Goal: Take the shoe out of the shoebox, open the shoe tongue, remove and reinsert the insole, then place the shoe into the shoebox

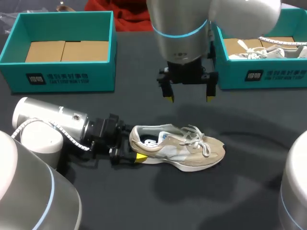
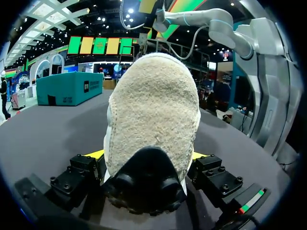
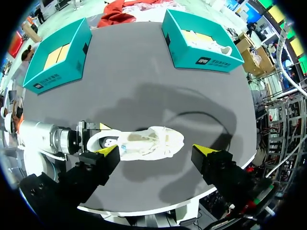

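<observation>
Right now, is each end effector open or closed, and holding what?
Left end effector: closed on the shoe, at its heel.
Right end effector: open, holding nothing.

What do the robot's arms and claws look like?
Both arms are fat, round, silvery-white tubes. The right arm has a thin light-blue ring, and a white ribbed cable runs along the left arm. The left gripper and right gripper are black and boxy with yellow fingertips.
</observation>
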